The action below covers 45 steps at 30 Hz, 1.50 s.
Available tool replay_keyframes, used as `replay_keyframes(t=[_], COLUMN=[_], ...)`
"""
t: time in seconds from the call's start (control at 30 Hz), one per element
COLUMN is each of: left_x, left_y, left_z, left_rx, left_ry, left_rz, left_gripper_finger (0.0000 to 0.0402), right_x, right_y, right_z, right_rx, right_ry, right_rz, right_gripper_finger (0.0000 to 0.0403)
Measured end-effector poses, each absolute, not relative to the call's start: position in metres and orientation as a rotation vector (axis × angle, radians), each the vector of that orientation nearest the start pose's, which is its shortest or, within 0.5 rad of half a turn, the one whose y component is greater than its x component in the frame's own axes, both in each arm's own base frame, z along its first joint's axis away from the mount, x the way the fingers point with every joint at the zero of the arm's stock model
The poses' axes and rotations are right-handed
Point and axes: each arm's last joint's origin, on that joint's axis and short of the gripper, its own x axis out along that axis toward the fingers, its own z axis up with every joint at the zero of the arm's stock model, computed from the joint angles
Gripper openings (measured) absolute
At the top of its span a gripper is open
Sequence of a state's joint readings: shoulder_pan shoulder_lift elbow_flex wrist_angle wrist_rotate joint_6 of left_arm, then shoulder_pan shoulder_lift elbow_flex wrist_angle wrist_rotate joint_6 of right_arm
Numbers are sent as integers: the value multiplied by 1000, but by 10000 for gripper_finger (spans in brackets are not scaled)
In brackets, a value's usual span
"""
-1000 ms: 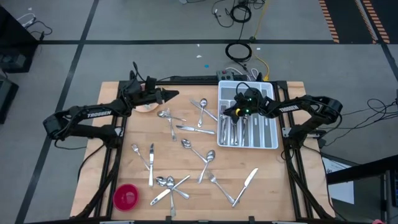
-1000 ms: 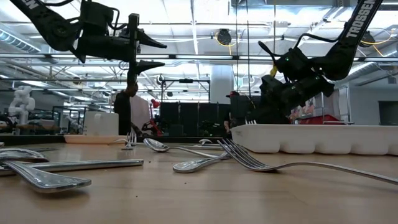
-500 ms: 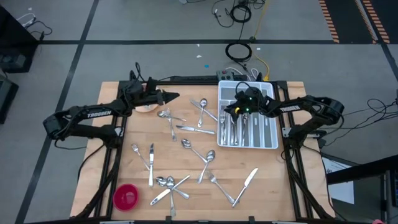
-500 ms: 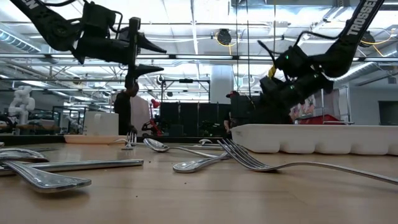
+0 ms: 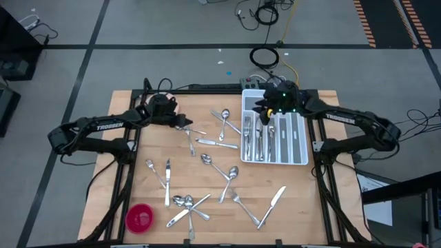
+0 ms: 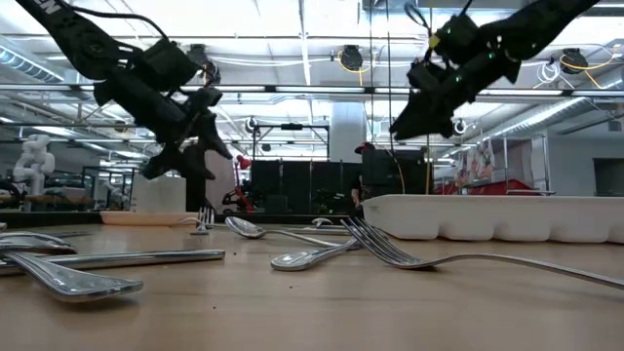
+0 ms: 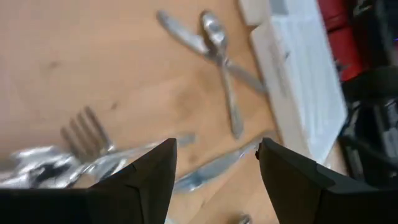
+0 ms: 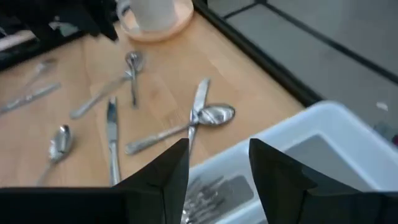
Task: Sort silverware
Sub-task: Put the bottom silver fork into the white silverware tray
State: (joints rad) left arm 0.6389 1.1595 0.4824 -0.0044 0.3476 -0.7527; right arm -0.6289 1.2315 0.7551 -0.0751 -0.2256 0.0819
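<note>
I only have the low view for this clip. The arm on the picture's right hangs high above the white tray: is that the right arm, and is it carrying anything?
Observer: Yes, it is the right gripper. Its wrist view shows the fingers apart with nothing between them.
Operator: Is there any silverware in the tray? I only see its side wall.
Observer: Yes. The high view shows several pieces lying in the white tray, in the compartments nearer the table's middle.
Operator: What is the other arm over?
Observer: The left gripper is open and empty. It hangs over a fork lying on the wood.
</note>
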Motion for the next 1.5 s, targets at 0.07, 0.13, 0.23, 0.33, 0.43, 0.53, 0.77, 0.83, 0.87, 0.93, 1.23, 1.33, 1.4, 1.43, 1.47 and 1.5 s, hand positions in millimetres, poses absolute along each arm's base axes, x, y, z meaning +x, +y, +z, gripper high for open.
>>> replay_keyframes(t=[0.07, 0.13, 0.23, 0.33, 0.43, 0.53, 0.77, 0.83, 0.87, 0.93, 1.23, 1.33, 1.4, 1.43, 1.47, 1.5], left_x=[180, 184, 194, 199, 194, 184, 170, 166, 165, 161, 142, 136, 134, 134, 133, 133], left_y=[117, 109, 84, 49, 17, -5, -35, -41, -44, -49, -58, -56, -55, -54, -54, -54], left_z=[177, 177, 178, 185, 186, 185, 186, 187, 189, 192, 213, 217, 219, 220, 221, 222], left_rx=[-1051, -1057, -1051, -985, -921, -902, -839, -824, -821, -819, -812, -794, -777, -773, -771, -772], left_ry=[521, 562, 644, 729, 846, 938, 987, 978, 967, 944, 806, 769, 742, 731, 724, 721], left_rz=[482, 360, 170, 48, 31, 94, 187, 191, 188, 175, 89, 102, 101, 100, 98, 97], left_gripper_finger=[228, 228, 228, 228, 228, 228, 228, 228, 228, 228, 228, 228, 228, 228, 228, 228], right_x=[212, 210, 209, 207, 206, 214, 260, 269, 272, 275, 286, 293, 303, 309, 315, 321], right_y=[-146, -143, -135, -126, -116, -102, -49, -35, -28, -13, 84, 110, 124, 131, 136, 141], right_z=[254, 263, 271, 270, 263, 250, 215, 206, 202, 197, 181, 176, 175, 175, 175, 174], right_rx=[290, 275, 239, 223, 232, 262, 132, 153, 185, 250, 470, 471, 437, 416, 388, 359], right_ry=[476, 476, 497, 554, 647, 759, 891, 911, 918, 937, 922, 966, 1005, 1033, 1063, 1098], right_rz=[-406, -393, -360, -324, -290, -230, -143, -132, -130, -127, -33, -56, -70, -75, -76, -78], right_gripper_finger=[160, 160, 160, 160, 160, 160, 160, 160, 160, 160, 160, 160, 160, 160, 160, 160])
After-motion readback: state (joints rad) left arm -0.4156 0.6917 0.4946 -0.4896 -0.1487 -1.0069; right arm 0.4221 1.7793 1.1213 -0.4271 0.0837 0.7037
